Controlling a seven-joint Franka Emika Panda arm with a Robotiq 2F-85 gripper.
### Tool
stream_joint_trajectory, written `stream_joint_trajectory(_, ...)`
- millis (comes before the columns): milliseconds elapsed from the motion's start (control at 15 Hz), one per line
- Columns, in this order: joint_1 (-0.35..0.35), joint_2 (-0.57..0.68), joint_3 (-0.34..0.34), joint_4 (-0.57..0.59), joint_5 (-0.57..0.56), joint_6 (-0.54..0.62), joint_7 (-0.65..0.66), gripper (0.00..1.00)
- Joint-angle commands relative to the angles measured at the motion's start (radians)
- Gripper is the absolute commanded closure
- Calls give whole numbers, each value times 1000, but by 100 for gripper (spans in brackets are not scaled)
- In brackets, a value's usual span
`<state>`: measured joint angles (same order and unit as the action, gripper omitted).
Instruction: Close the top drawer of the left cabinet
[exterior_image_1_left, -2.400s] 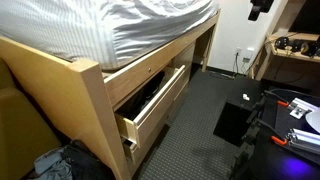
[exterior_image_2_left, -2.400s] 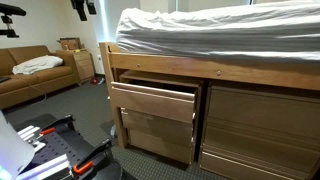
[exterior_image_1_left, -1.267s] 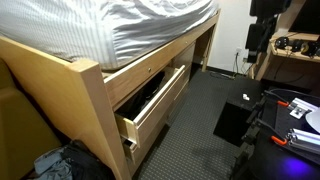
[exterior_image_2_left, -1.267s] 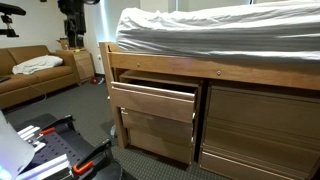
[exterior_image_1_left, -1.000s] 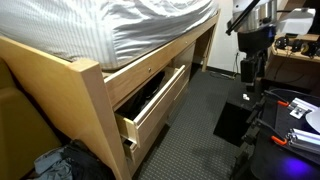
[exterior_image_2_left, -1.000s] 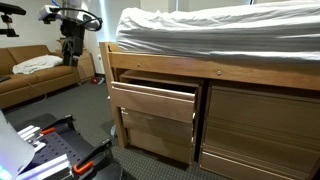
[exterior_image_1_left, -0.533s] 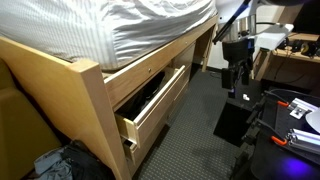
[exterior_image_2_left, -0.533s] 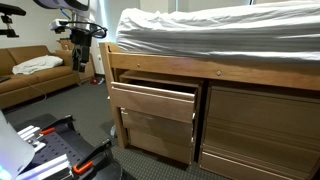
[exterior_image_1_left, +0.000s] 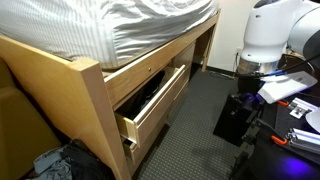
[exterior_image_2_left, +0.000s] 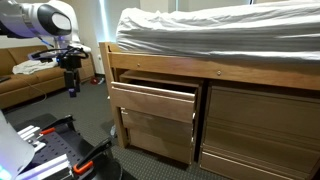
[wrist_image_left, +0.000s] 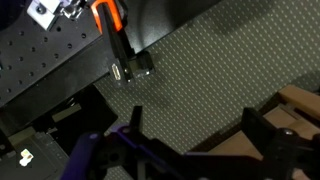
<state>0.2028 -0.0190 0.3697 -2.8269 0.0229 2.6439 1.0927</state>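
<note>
The top drawer (exterior_image_1_left: 158, 108) of the left cabinet (exterior_image_1_left: 92, 95) stands pulled out, with its dark inside showing. In both exterior views its plain front panel (exterior_image_2_left: 153, 103) juts out from the blond-wood unit (exterior_image_2_left: 112, 62) under the bed. My gripper (exterior_image_2_left: 72, 88) hangs from the white arm above the carpet, well away from the drawer and off to its side. It also shows in an exterior view (exterior_image_1_left: 243, 97). In the wrist view the gripper (wrist_image_left: 195, 135) is open and empty over the carpet, with a wood corner (wrist_image_left: 300, 105) at the right.
A slightly open lower drawer (exterior_image_2_left: 155, 138) sits below the open one, and a second cabinet (exterior_image_2_left: 265, 125) beside it. A brown couch (exterior_image_2_left: 30, 78), a black box on the floor (exterior_image_1_left: 235, 122), a cluttered desk (exterior_image_1_left: 292, 48) and the robot base with an orange clamp (wrist_image_left: 108, 15) stand around.
The arm has come down from the top of both exterior views and the gripper now hangs lower, still well above the floor. The drawer has not moved.
</note>
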Motion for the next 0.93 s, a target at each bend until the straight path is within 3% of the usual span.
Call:
stream_joint_trajectory(0,36,18,-32,10,-8,-2,56,0)
stream_joint_trajectory(267,52,33,-42,27,-7,-4,69,0)
stream_joint_trajectory(400,34,84,-81,32,-174,90,302,0)
stream_joint_trajectory(467,15,111,-115,34,-285,125,381,0)
stream_joint_trajectory(600,43,126,-215,35,-465,149,569,0)
stream_joint_trajectory(867,176,225,-444,77,-718,223,908,0)
